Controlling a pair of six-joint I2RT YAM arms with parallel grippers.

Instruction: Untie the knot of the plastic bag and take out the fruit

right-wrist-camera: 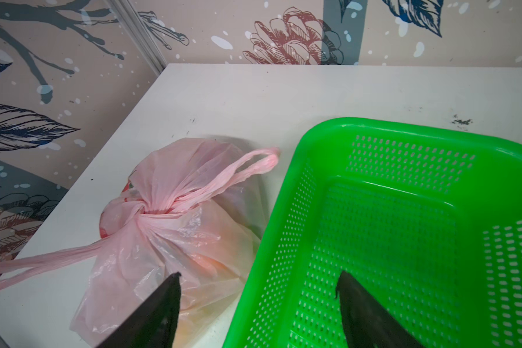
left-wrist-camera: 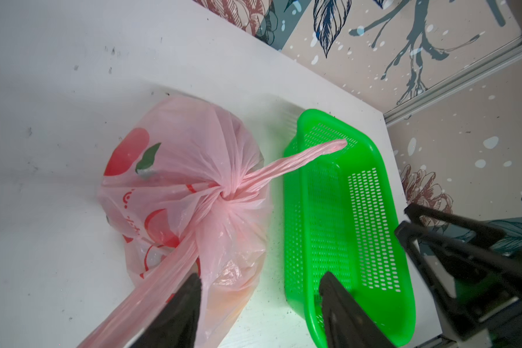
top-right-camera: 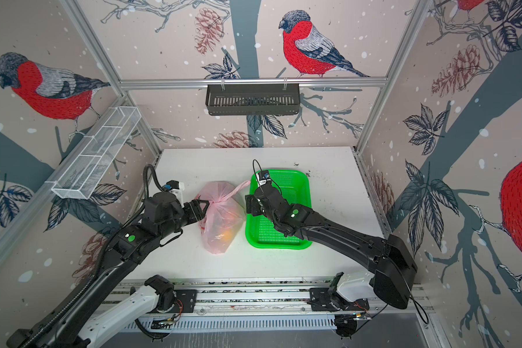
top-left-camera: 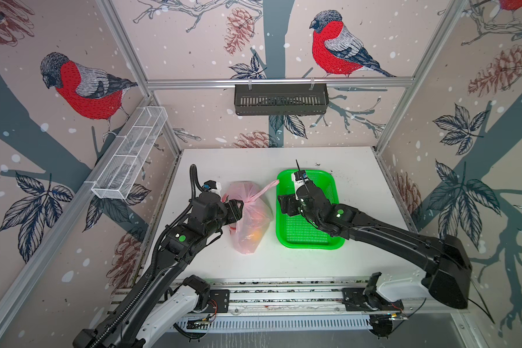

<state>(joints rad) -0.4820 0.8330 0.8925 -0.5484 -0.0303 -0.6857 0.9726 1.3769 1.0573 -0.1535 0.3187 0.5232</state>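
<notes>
Lying on bench in both top views, plastic bag beside green basket, probably meant for bagged fruit. Left wrist: left claw released, handle brushing one finger; knot tied. Right wrist: right claw released, empty, poised for loop.

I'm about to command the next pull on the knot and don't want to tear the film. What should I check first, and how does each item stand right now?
1. Knot undone: not ok, tightly bunched.
2. Left gripper clamped on a handle: not ok, jaws apart; the near handle only lies along one finger.
3. Right gripper free to grasp: ok, open and empty.
4. Far handle loop reachable: ok, lying loose, pointing toward the green basket.
5. Basket ready for fruit: ok, nothing in it.
6. Fruit all inside the plastic bag: cannot tell; only an orange shape shows through.
</notes>
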